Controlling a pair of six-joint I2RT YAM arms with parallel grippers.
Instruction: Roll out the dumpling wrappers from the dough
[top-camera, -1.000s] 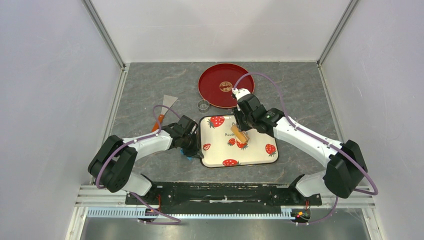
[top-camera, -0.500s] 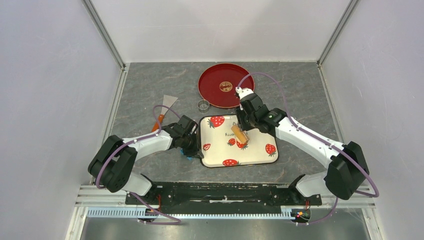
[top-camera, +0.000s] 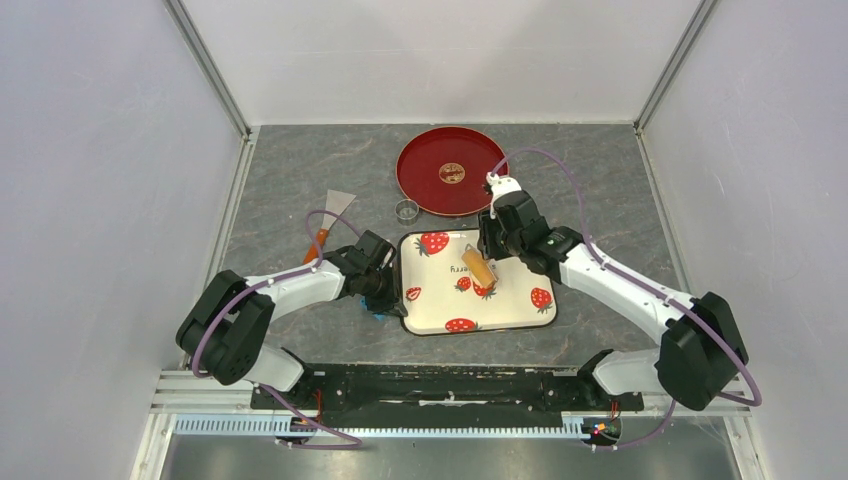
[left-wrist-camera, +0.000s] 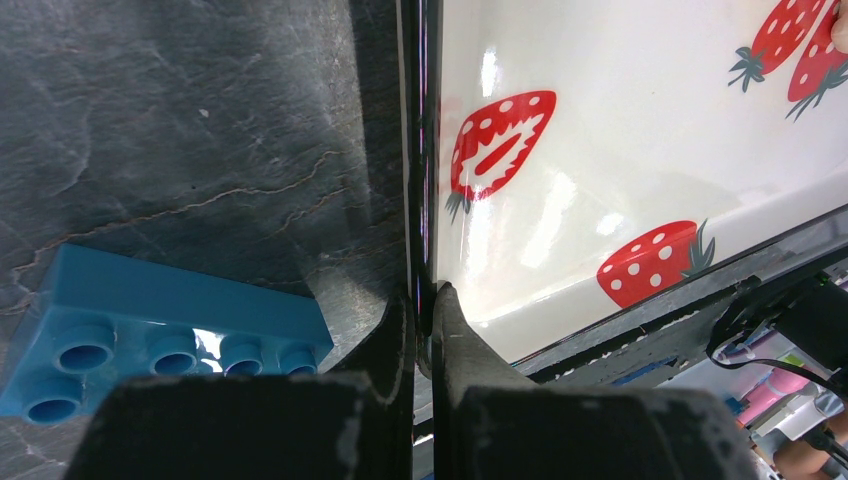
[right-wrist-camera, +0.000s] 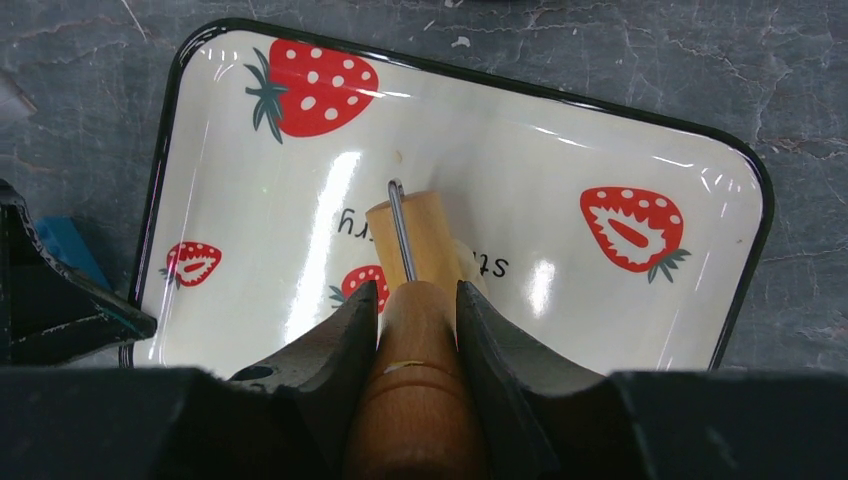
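My right gripper (top-camera: 487, 252) (right-wrist-camera: 417, 290) is shut on the handle of a wooden roller (top-camera: 481, 270) (right-wrist-camera: 412, 230). The roller's head rests on the white strawberry tray (top-camera: 515, 275) (right-wrist-camera: 600, 290). A pale cream edge (right-wrist-camera: 468, 262) peeks out at the roller's right side; I cannot tell whether it is dough. My left gripper (top-camera: 390, 290) (left-wrist-camera: 428, 295) is shut on the tray's left rim (left-wrist-camera: 420, 200). A small tan round spot (top-camera: 452, 172) lies at the centre of the red plate (top-camera: 420, 185); whether it is a dumpling wrapper is unclear.
A blue toy brick (left-wrist-camera: 150, 310) (top-camera: 378, 312) lies on the stone top under my left gripper. A small metal ring (top-camera: 406, 210) stands left of the red plate. A scraper with an orange handle (top-camera: 325, 225) lies at the left.
The right arm's wrist has swung a little to the right, while the roller's head stays at about the same spot on the tray. The left arm has not moved.
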